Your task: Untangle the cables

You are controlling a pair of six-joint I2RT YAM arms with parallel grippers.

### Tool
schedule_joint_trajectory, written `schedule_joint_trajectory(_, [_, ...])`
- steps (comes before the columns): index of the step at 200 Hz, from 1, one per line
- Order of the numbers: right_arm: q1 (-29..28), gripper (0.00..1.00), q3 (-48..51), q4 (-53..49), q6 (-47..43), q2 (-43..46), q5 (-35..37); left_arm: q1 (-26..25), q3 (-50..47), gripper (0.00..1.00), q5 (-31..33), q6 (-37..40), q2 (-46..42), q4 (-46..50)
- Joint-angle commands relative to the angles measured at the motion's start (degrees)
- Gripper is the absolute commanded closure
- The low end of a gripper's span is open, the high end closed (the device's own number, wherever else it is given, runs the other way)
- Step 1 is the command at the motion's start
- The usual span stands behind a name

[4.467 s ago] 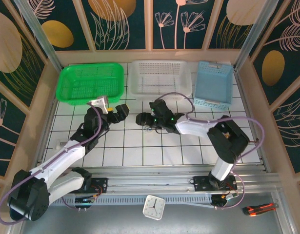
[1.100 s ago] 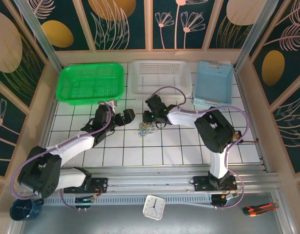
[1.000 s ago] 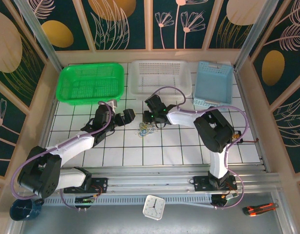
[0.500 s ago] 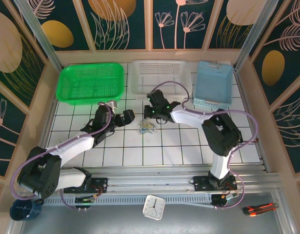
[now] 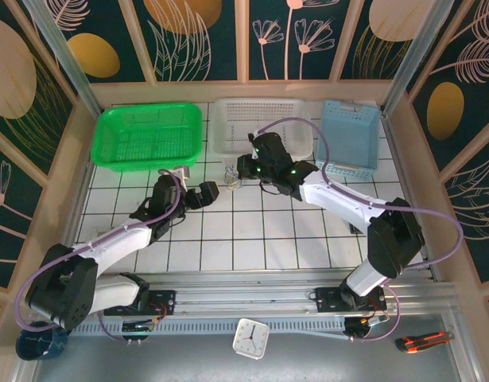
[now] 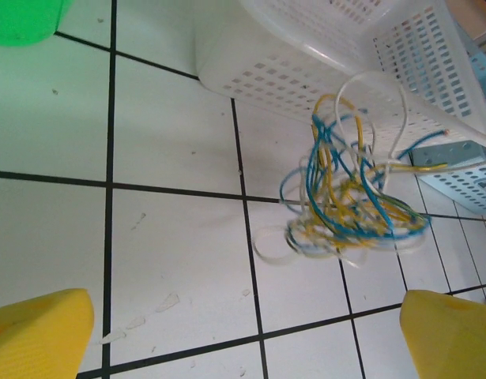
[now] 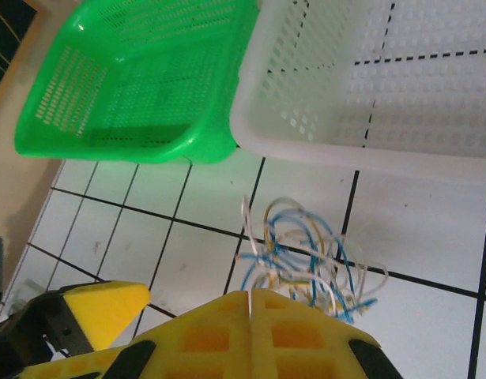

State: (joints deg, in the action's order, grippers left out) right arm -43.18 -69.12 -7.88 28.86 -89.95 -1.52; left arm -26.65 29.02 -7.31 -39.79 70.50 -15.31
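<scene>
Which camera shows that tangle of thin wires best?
Left wrist view: the cables appear large, white, blue and yellow strands distinct. Right wrist view cuts them off behind its fingers; top view shows a tiny clump.

grn basket (image 5: 149,137) – wht basket (image 5: 236,119) – blu basket (image 5: 349,131)

It looks like a robotics lab test cell: two robot arms (image 5: 109,247) bolted to a metal rail (image 5: 252,286) beside a white gridded table (image 5: 252,255), boxed in by leaf-printed panels (image 5: 204,40), a small clock (image 5: 250,337) out front.
</scene>
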Motion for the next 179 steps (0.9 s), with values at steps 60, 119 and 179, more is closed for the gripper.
schedule_joint_trajectory(60, [0.20, 1.00, 1.30, 2.33, 1.37, 2.48, -0.46, -0.16, 0.24, 0.01, -5.85, 8.73, -1.16, -6.14])
schedule_joint_trajectory(119, [0.20, 1.00, 2.35, 3.12, 1.39, 1.52, -1.03, -0.24, 1.65, 0.01, -7.70, 11.37, 0.69, -8.52])
schedule_joint_trajectory(179, [0.02, 1.00, 2.59, 3.71, 1.73, 0.36, -2.08, -2.19, 6.17, 0.01, -9.04, 14.49, 5.67, -8.91])
